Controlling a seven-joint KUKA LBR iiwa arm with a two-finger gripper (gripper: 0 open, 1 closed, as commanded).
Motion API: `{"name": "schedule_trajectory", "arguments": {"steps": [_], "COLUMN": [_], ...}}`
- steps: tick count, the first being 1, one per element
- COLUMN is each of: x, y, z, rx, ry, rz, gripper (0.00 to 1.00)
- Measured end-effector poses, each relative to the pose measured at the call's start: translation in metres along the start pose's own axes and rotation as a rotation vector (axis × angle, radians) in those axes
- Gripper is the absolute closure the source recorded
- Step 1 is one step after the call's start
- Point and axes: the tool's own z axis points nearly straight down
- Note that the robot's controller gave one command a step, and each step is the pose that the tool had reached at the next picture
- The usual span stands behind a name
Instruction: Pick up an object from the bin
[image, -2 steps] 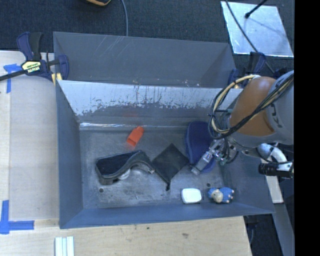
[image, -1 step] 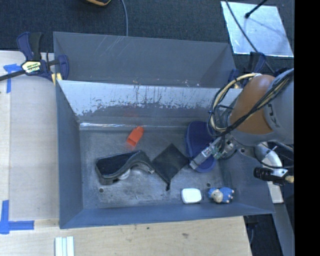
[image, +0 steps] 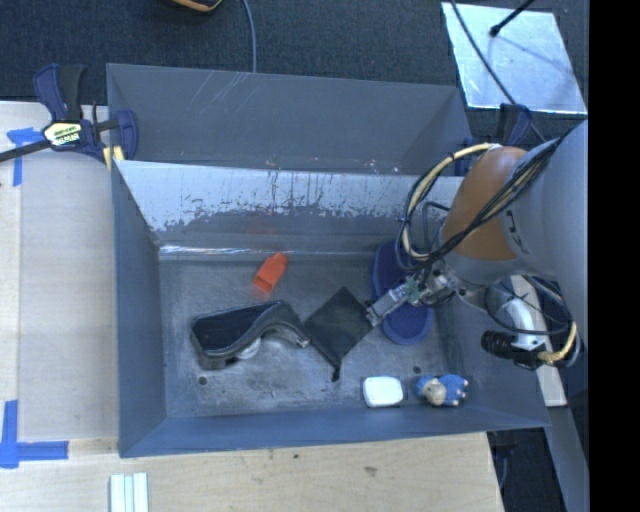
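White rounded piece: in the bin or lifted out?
In the bin: the white piece lies on the floor by the front wall, beside a blue figure, apart from the gripper.

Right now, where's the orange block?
In the camera view, the orange block lies on the bin floor left of centre, near the back wall, just above the black shoe-shaped thing.
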Motion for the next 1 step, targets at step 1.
{"name": "schedule_trajectory", "arguments": {"steps": [1], "x": [0.0661], "y": [0.0356], "z": [-0.0014], "rx": [-0.006], "ry": [0.000], "rz": [0.496], "gripper": [0.00]}}
